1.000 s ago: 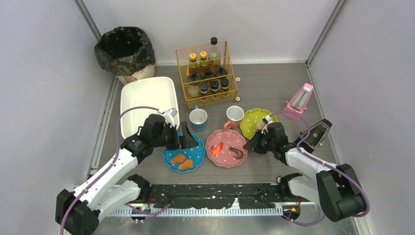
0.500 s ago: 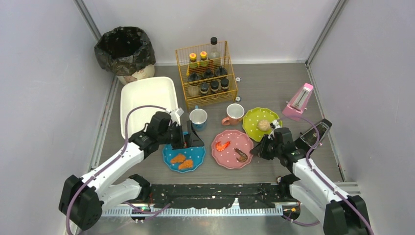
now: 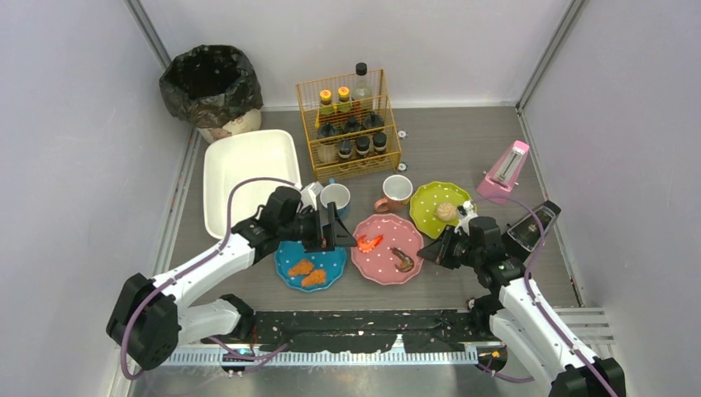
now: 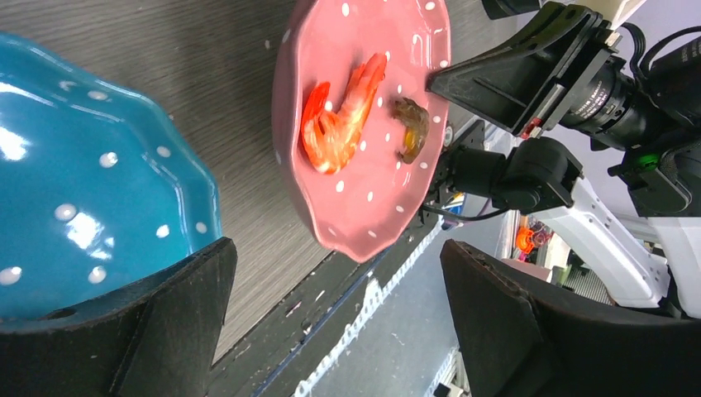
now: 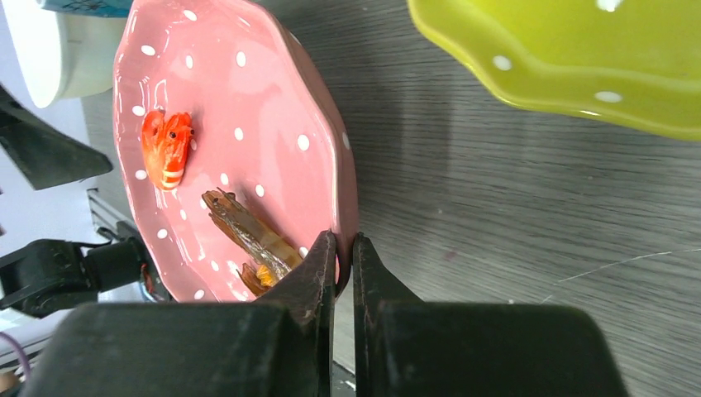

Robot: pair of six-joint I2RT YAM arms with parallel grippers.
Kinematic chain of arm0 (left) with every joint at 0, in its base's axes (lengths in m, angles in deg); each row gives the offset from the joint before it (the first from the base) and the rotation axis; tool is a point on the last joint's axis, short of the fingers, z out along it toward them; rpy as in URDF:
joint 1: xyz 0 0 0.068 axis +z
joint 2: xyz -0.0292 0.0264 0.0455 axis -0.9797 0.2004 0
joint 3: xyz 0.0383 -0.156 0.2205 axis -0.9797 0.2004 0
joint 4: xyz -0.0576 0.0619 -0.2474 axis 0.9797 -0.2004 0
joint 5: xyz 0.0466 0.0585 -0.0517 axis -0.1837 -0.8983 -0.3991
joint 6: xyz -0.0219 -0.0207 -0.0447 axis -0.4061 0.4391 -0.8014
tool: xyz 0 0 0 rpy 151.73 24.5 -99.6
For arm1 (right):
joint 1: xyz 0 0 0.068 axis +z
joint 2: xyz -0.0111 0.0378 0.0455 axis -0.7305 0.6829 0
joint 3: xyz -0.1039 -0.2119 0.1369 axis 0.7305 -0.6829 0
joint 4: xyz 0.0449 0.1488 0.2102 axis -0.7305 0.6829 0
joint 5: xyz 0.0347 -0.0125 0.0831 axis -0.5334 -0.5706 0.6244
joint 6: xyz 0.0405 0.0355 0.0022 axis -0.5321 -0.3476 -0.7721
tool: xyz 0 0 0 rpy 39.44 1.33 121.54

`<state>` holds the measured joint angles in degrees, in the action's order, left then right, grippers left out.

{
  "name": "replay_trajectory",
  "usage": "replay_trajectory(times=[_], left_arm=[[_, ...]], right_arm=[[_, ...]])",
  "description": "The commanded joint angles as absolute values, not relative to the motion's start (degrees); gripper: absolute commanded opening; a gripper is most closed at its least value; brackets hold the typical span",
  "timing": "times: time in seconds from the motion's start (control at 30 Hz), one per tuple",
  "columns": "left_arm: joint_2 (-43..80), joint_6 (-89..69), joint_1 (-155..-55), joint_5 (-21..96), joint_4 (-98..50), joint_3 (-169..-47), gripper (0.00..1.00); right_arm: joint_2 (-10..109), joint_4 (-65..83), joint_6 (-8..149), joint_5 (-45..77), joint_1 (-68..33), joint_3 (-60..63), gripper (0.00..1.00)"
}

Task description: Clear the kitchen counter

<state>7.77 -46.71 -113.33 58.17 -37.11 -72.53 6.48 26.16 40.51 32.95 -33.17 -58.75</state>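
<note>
Pink plate [image 3: 384, 252], shrimps [image 5: 165, 149] aboard: rim pinched by right claw [image 5: 343, 252], likely to lift it off the table [image 3: 463, 141], the grey top beneath everything. Left claw [image 3: 335, 234]: spread wide, hovering beside blue plate [image 3: 310, 266]

Grey kitchen counter [image 3: 446, 141], white tub [image 3: 248, 142], wire rack [image 3: 355, 165], green plate [image 3: 425, 203], 2 mugs [image 3: 398, 188]

- Widest open stretch: bare counter [image 3: 450, 141] between the rack [image 3: 347, 124] and the right wall.
- Blue mug [image 3: 335, 200] and pink mug [image 3: 397, 192] crowd the strip between rack and plates.
- Blue plate [image 3: 310, 265] and pink plate [image 3: 384, 248] almost touch; the left gripper [image 3: 337, 236], fingers spread, hangs over that gap.
- The right gripper [image 5: 343, 248] pinches the pink plate's rim; the green plate [image 3: 438, 207] lies near, a narrow strip of counter between.
- Tub [image 3: 248, 169] and bin [image 3: 211, 83] fill the back left.
</note>
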Motion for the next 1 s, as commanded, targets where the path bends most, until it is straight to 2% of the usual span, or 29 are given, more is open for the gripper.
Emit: replay_trajectory(times=[0.0,0.17,0.27,0.47,0.63,0.77,0.97], left_arm=[[9.71,-49.92,-114.24,61.06,-30.08,-74.91,0.94],[12.28,-52.27,-115.5,62.71,-25.13,-74.89,0.82],[13.58,-54.75,-115.85,63.69,-20.99,-74.07,0.79],[15.73,-60.91,-116.64,65.49,-10.69,-72.43,0.68],[15.88,-63.65,-117.87,63.69,-5.36,-72.08,0.59],[15.09,-66.1,-118.21,61.14,-1.37,-70.39,0.48],[14.91,-67.45,-119.22,57.62,0.48,-70.29,0.39]], right_arm=[[4.07,18.39,35.77,40.98,-33.3,-52.37,0.05],[3.13,19.67,33.8,39.94,-33.3,-49.38,0.05],[2.68,21.96,33.14,38.3,-33.31,-47.38,0.05],[1.72,25.87,31.32,34.56,-33.3,-42.42,0.05],[0.6,28.34,29.38,31.23,-33.29,-40.44,0.05],[-0.12,29.76,28.09,29.36,-33.3,-39.36,0.05],[-0.6,31.93,28.1,26.77,-33.3,-37.25,0.05]])
